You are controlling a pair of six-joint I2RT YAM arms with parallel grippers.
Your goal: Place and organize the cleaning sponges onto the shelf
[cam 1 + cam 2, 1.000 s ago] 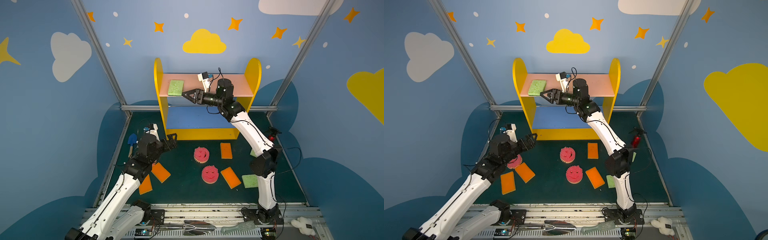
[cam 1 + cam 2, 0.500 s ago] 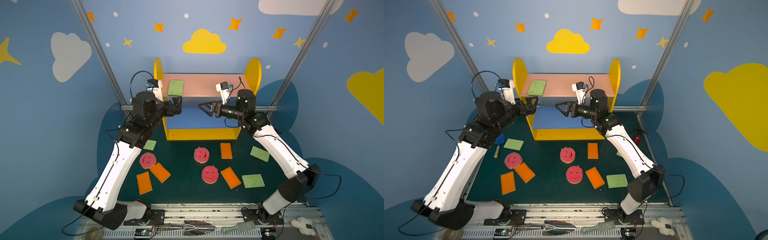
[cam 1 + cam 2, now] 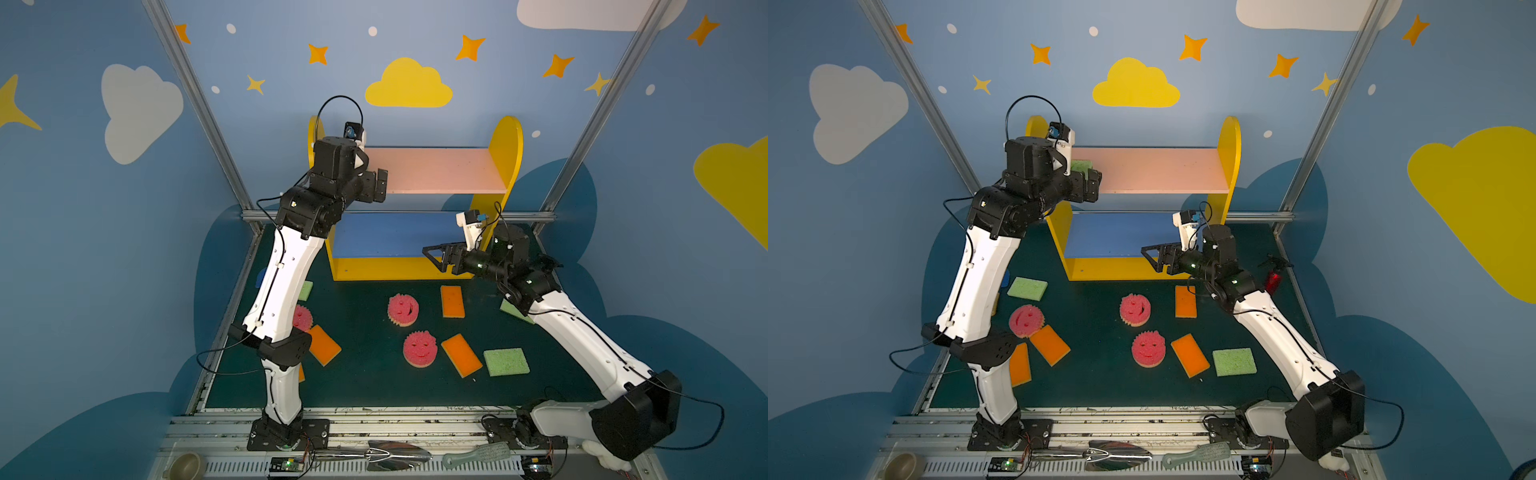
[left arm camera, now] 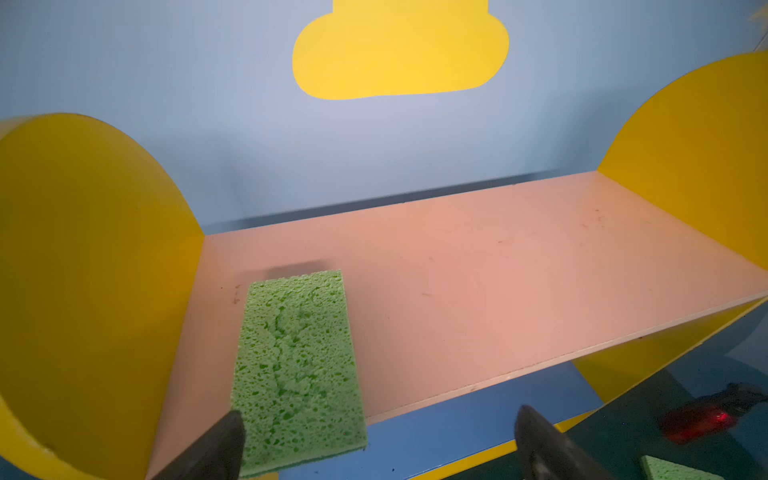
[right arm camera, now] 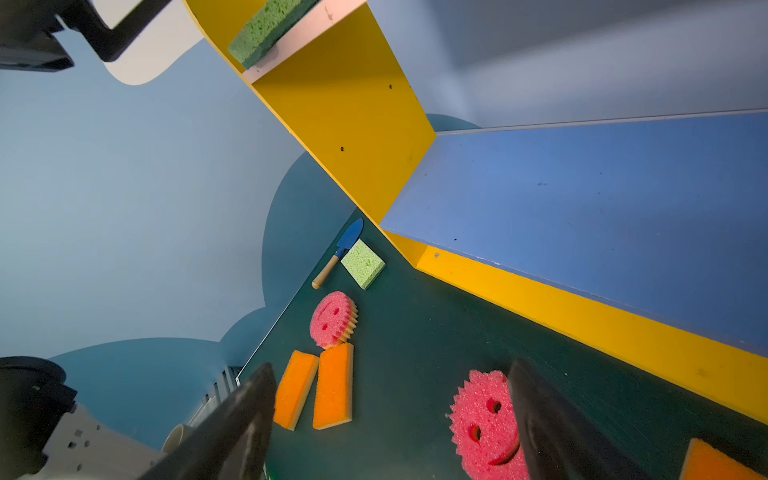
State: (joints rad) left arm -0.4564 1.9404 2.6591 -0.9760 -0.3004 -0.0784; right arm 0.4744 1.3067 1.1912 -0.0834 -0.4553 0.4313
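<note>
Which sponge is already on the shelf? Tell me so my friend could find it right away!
Find the yellow shelf at the back wall, then its pink top board. At that board's left end in a top view, beside the rounded yellow side panel, lies a flat light green sponge. It is the only sponge on the shelf; the other green sponges lie on the dark mat.

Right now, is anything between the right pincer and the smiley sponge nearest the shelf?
Nothing visible. The right pincer is open by the shelf base; that smiley sponge lies on bare mat, apart from the orange sponge beside it.
</note>
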